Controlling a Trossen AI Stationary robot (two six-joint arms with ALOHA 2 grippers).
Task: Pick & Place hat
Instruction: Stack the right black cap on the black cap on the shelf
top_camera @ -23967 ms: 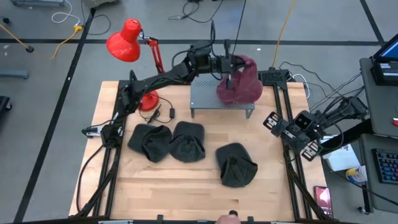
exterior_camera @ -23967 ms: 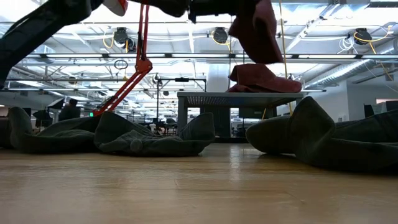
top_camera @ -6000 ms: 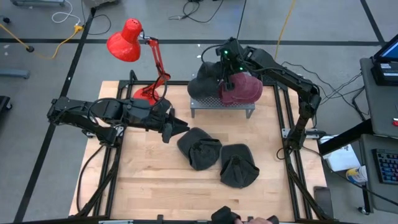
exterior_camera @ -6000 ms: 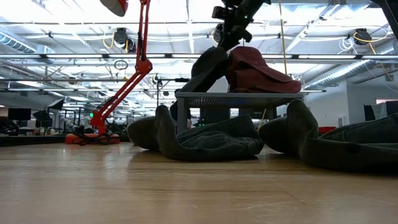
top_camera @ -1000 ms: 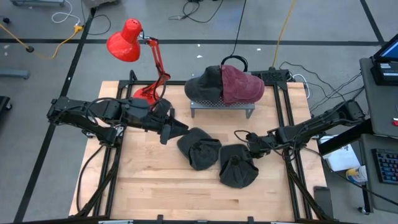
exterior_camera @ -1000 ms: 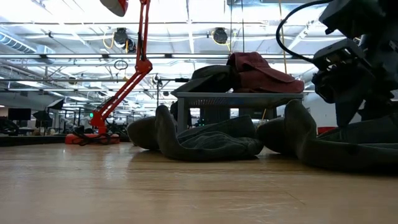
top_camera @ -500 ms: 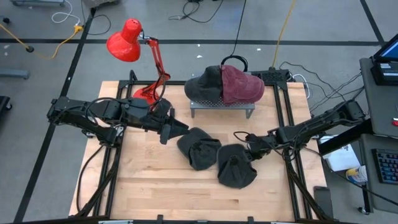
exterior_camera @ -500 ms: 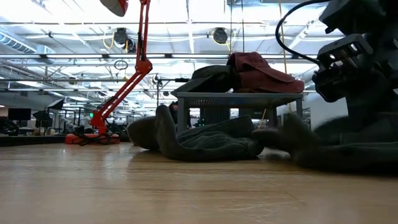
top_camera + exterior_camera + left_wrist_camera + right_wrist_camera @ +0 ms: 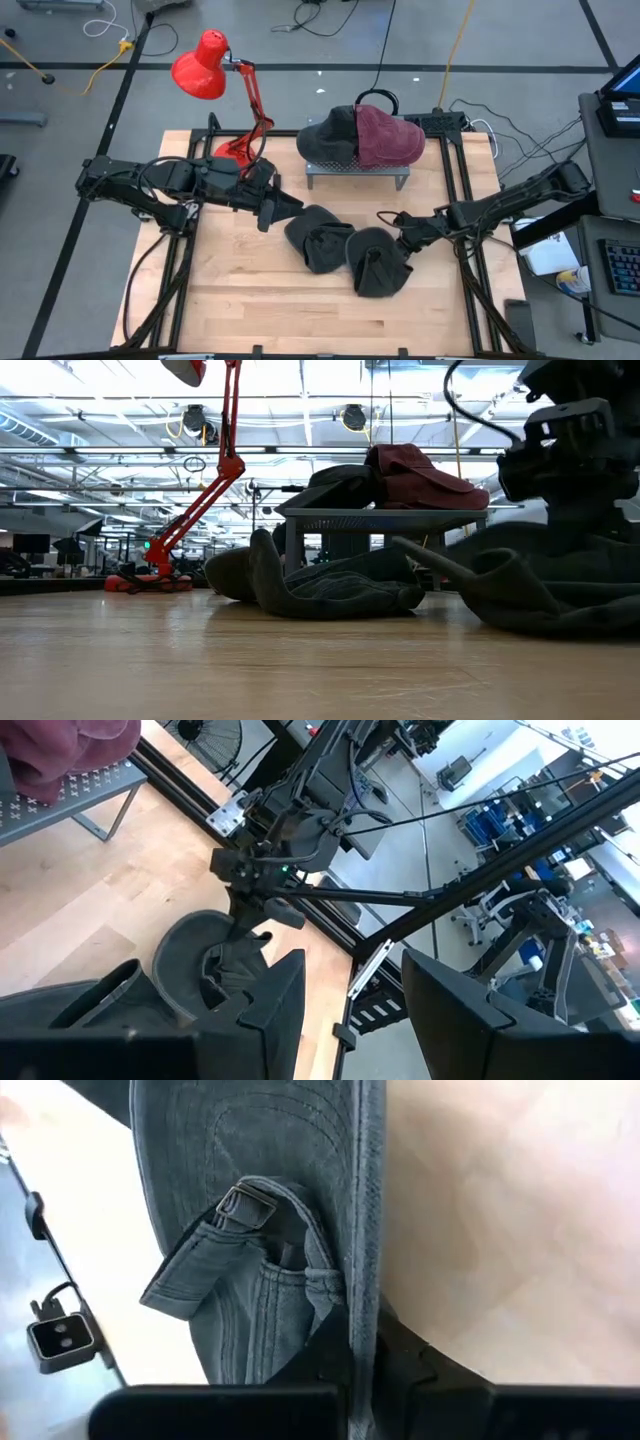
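A dark grey hat point(image 9: 372, 262) lies on the table right of centre, and my right gripper point(image 9: 401, 245) is shut on its right edge. The right wrist view shows this hat's point(image 9: 260, 1230) strap and buckle point(image 9: 248, 1200). A second dark grey hat point(image 9: 318, 238) lies on the table just left of it. My left gripper point(image 9: 272, 208) hovers open left of that hat, with nothing between its fingers point(image 9: 270, 1005). A metal rack point(image 9: 357, 168) at the far edge carries a dark hat point(image 9: 325, 135) and a maroon hat point(image 9: 390, 138). My right gripper pinches the hat's rim point(image 9: 364, 1290) between its two fingers, beside the strap opening at the back. The fingers slant down at it from the table's right side. The hat rests on the table, and one flap of its edge point(image 9: 425, 552) sticks up.
A red desk lamp point(image 9: 212, 68) stands at the far left corner, its base point(image 9: 236, 152) close to my left arm. Bare wood lies along the near edge point(image 9: 300, 310). Dark frame rails point(image 9: 470, 270) run down both table sides.
My right gripper has shut on the hat's right edge and rolled its wrist. The hat has slid a little toward the table's left, against the neighbouring hat, and part of its edge has tipped up. My left arm has moved from over the rack to the table's left side.
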